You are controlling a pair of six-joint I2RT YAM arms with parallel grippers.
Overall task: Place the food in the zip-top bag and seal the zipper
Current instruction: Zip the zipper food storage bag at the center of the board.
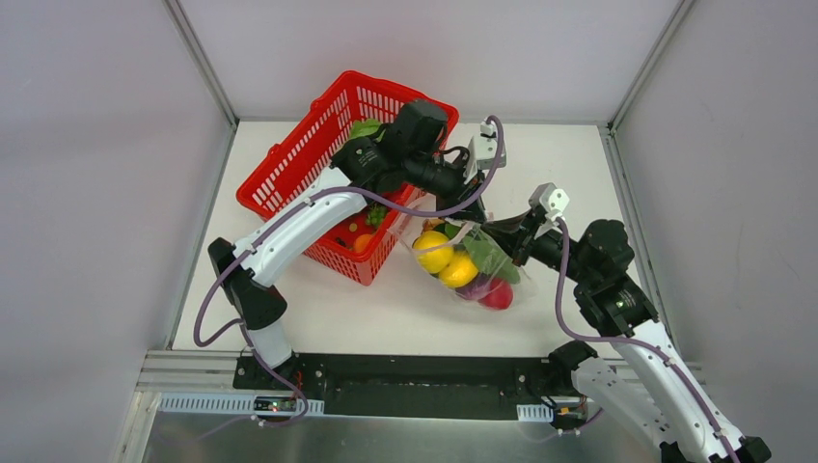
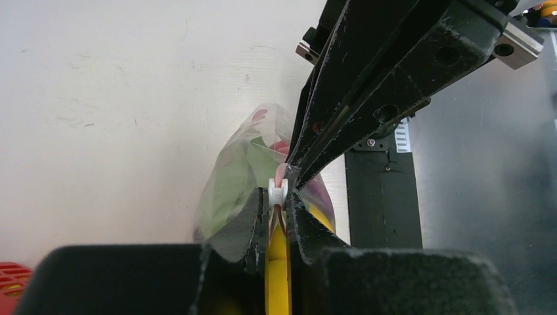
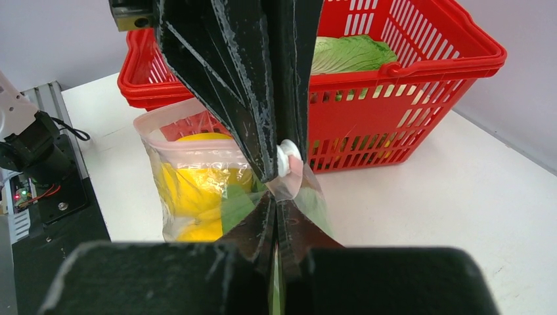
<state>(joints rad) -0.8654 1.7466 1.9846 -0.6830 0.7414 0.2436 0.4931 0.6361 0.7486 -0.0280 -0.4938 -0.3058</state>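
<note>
Where the two arms converge beyond their bases, the zip-top bag (image 1: 479, 280) sits over the white table (image 1: 338, 309), just right of the red mesh basket (image 1: 289, 162). Whether its lower end rests on the table or hangs clear cannot be told.

Contents, nearest first:
- a red-purple piece (image 1: 495, 293) at the closed end
- a lemon (image 1: 459, 271), with a second yellow fruit (image 1: 432, 250) beside it
- a green leaf (image 1: 493, 258) pressed against the clear dotted film

Beyond the food, the right gripper (image 3: 277, 205) has its jaws pressed together on the bag's clear upper edge, just below the mouth. The left gripper (image 2: 278, 202) meets it tip to tip from the far side. It is clamped on the zipper (image 3: 197, 147), jaws all but together, with the pinkish strip and a small white slider (image 3: 287, 159) between them. The two sets of fingertips nearly touch. To the side of the grip, the strip runs on across the top of the bag, above the yellow fruit.

Farther back, the left arm crosses over the basket, which stands at an angle against the rear of the table. The basket holds a leafy green piece (image 3: 348, 54) at its far end and an orange piece (image 1: 362, 242) near its front corner. Other pieces show through the mesh but are too hidden to name.
</note>
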